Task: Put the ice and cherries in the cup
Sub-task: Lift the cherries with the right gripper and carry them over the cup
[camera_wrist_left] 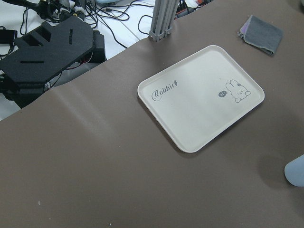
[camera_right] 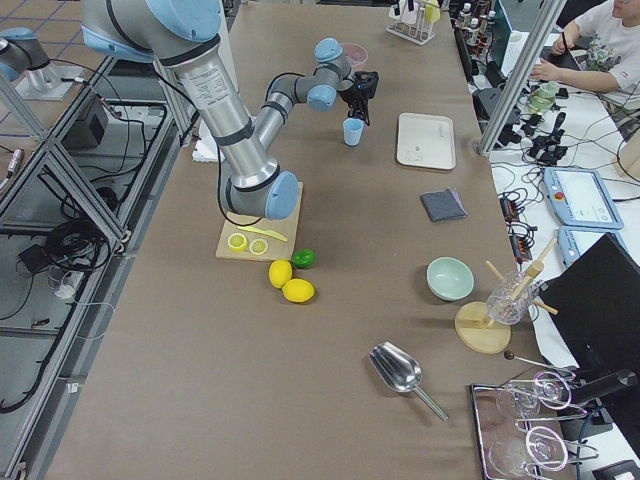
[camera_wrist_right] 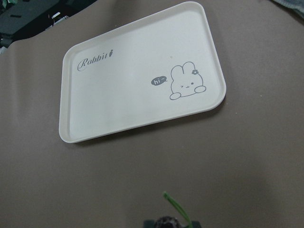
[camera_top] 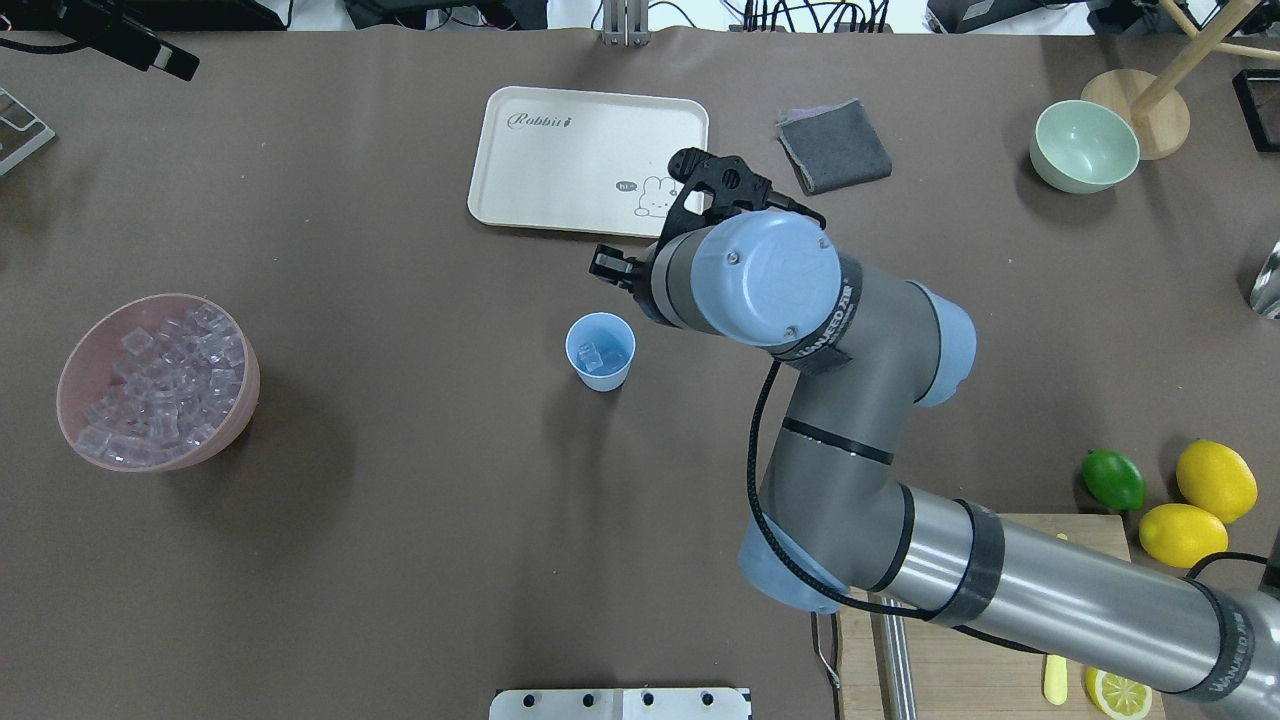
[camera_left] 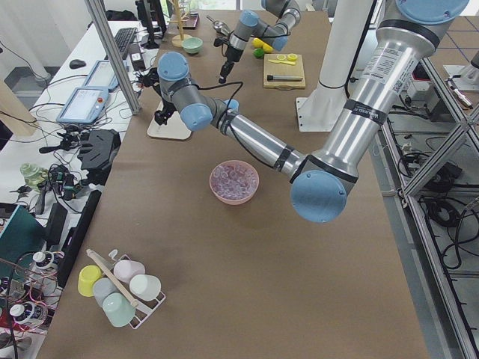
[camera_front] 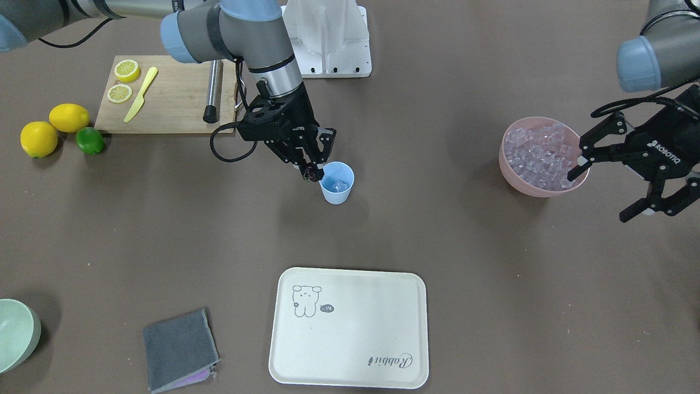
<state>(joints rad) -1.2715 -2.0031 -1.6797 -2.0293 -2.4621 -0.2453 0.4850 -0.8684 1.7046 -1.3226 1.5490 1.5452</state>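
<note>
The light blue cup (camera_front: pixel 334 196) stands mid-table with a few clear ice cubes (camera_front: pixel 339 185) inside; it also shows in the overhead view (camera_top: pixel 600 375). My right gripper (camera_front: pixel 310 168) is shut on the dark red cherries (camera_front: pixel 314 175) and holds them at the cup's rim, on the side toward the cutting board. In the right wrist view only their green stem (camera_wrist_right: pixel 176 209) and a dark edge show. My left gripper (camera_front: pixel 597 197) is open and empty, raised beside the pink bowl (camera_front: pixel 519 183), which is full of ice (camera_front: pixel 538 156).
A cream rabbit tray (camera_front: pixel 350 328) lies across the table from me. A cutting board (camera_front: pixel 169 104) with lemon slices, a yellow knife and a metal rod, two lemons and a lime (camera_front: pixel 89 140) are on my right. A grey cloth (camera_front: pixel 180 350) and a pale green bowl (camera_front: pixel 16 334) are far off.
</note>
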